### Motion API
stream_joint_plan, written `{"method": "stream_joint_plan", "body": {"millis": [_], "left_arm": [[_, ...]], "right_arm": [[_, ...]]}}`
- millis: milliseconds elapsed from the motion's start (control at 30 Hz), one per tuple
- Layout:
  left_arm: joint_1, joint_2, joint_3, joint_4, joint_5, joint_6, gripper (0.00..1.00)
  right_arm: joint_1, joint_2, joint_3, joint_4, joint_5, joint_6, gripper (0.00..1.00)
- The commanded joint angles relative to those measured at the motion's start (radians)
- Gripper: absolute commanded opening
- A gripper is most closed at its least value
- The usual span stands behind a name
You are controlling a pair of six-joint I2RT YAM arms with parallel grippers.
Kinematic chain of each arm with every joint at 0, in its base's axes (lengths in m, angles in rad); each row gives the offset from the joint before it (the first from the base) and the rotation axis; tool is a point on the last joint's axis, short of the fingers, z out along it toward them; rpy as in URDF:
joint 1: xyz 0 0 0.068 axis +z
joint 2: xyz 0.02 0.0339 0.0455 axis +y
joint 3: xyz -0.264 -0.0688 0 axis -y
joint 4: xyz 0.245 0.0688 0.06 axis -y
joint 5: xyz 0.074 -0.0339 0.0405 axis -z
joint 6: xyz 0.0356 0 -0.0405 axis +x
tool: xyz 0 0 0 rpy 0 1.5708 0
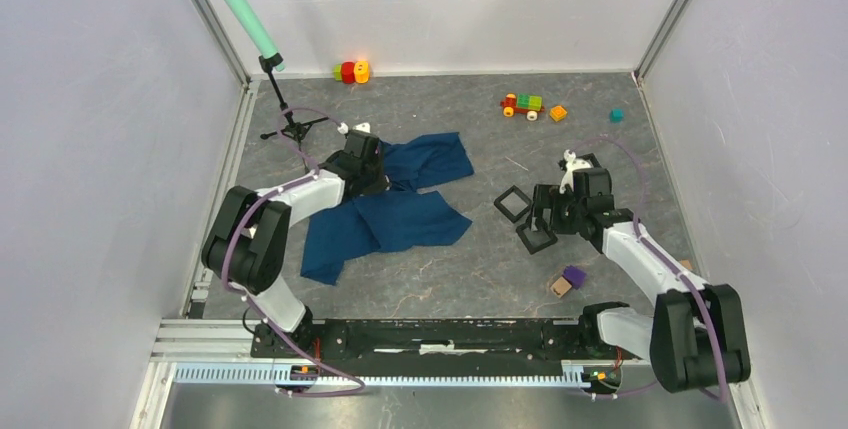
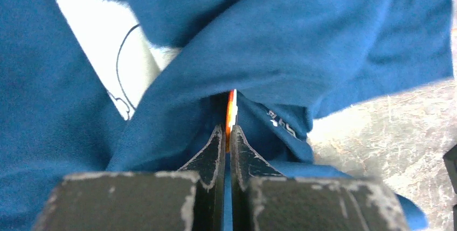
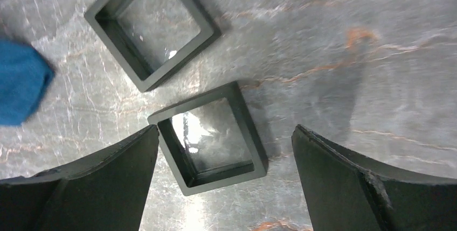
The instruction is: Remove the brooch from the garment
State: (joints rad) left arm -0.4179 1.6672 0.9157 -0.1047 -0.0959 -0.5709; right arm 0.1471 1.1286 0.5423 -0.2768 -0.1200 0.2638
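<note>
The dark blue garment lies crumpled left of the table's middle; its white print with black lines shows in the left wrist view. My left gripper rests on the garment's upper part. In its wrist view the gripper is shut on a thin orange-and-white piece, the brooch, seen edge-on and reaching into a fold of the cloth. My right gripper is open and empty over two black square frames; the nearer frame lies between its fingers.
The two frames also show from above. A green microphone on a small tripod stands back left. Toys lie along the back wall. A purple block and a tan block sit front right.
</note>
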Motion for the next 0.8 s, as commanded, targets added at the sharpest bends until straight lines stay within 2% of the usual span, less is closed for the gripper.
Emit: {"method": "stream_joint_plan", "body": {"millis": [0,100,233,367,433,633,767], "left_arm": [[-0.003,-0.092,0.081,-0.036,0.007,0.123,0.02],[-0.027,-0.197,0.028,0.021,0.142,0.120,0.02],[-0.084,-0.317,-0.040,0.051,0.195,0.128,0.02],[-0.122,-0.358,-0.092,0.101,0.300,0.124,0.02],[-0.144,-0.358,-0.127,0.173,0.333,0.125,0.02],[-0.176,-0.319,-0.190,0.268,0.364,0.169,0.02],[-0.184,-0.319,-0.253,0.378,0.389,0.146,0.02]], "right_arm": [[-0.009,0.059,-0.009,0.074,-0.135,-0.028,0.98],[-0.009,0.100,-0.009,0.081,-0.173,-0.012,0.98],[-0.004,0.094,-0.082,0.157,-0.291,0.029,0.95],[0.083,0.070,-0.107,0.163,-0.317,0.045,0.94],[0.109,0.067,-0.085,0.130,-0.287,0.029,0.94],[0.108,0.089,0.066,0.039,-0.022,-0.061,0.98],[0.097,0.175,0.168,0.016,0.010,-0.157,0.98]]}}
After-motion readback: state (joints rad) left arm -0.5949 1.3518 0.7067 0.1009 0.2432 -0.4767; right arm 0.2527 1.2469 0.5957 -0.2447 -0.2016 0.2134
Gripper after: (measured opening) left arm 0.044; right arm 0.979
